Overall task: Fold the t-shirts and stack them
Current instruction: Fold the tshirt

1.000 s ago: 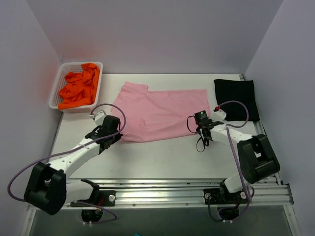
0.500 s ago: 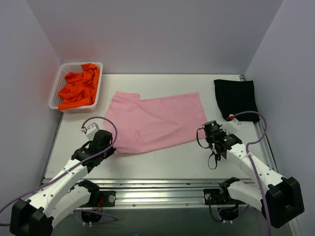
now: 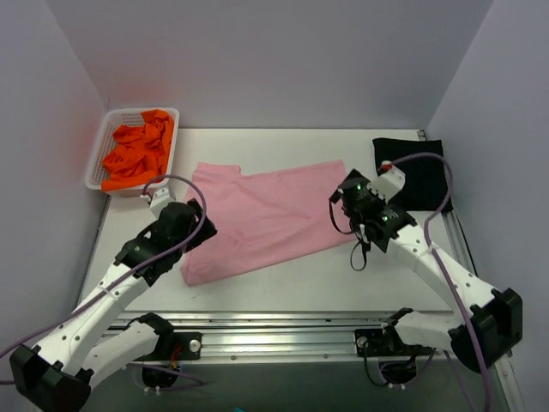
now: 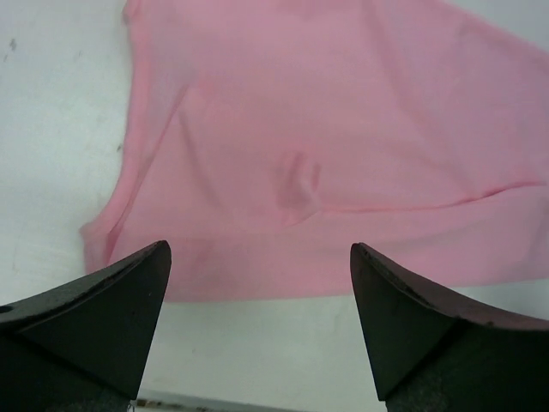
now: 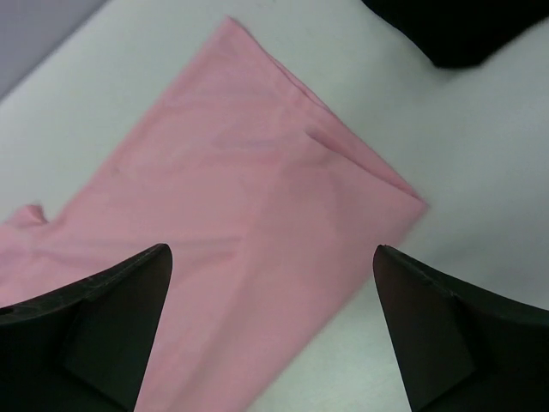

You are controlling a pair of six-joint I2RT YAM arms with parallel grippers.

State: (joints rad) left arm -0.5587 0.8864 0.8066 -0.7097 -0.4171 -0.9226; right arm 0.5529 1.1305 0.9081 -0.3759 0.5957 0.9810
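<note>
Both the left gripper (image 4: 259, 253) and right gripper (image 5: 270, 253) gape empty over the pink t-shirt (image 3: 266, 219) on the white, grey-walled table (image 3: 292, 283).

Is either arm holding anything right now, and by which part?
Nothing is held. The left gripper and right gripper are both open above the pink shirt, jaws wide apart.

White matte tabletop (image 3: 283, 287), boxed in by plain pale grey-lilac panels: back wall (image 3: 257, 60), left wall (image 3: 43, 129), right wall (image 3: 506, 103). Aluminium rails (image 3: 283, 335) along near edge. Soft, even light; faint shadows only.
</note>
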